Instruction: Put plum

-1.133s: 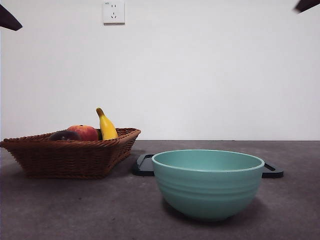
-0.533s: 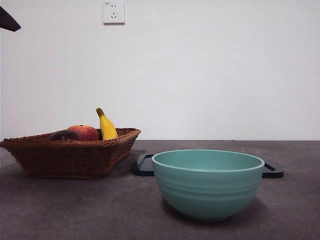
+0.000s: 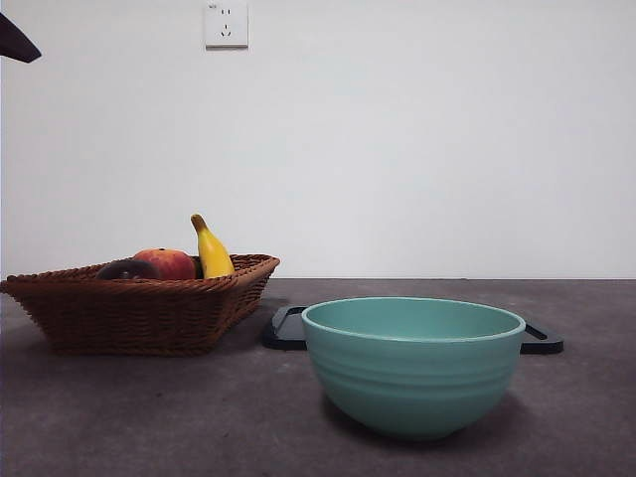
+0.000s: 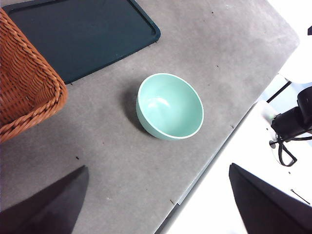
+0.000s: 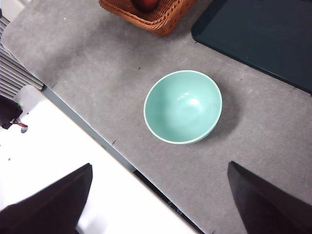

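Observation:
The plum (image 3: 126, 269) is dark maroon and lies in the brown wicker basket (image 3: 139, 313) at the left, beside a red-orange fruit (image 3: 169, 263) and a yellow banana (image 3: 213, 250). My left gripper (image 4: 157, 168) is open and empty, high above the table, with the basket's corner (image 4: 24, 83) and the teal bowl (image 4: 169, 106) below it. My right gripper (image 5: 160, 165) is open and empty, also high, above the bowl (image 5: 183, 106). The basket's edge (image 5: 161, 17) shows there with a dark reddish fruit I cannot identify. The plum is out of view in the left wrist view.
The teal bowl (image 3: 412, 363) stands front centre. A flat black tray (image 3: 286, 328) lies behind it, also seen in the left wrist view (image 4: 83, 34) and the right wrist view (image 5: 263, 34). A black arm tip (image 3: 15, 40) shows top left. The table's front edge (image 4: 204, 170) is near.
The black arm tip at the top right corner of the front view has gone out of view. The basket, fruits and bowl have not moved.

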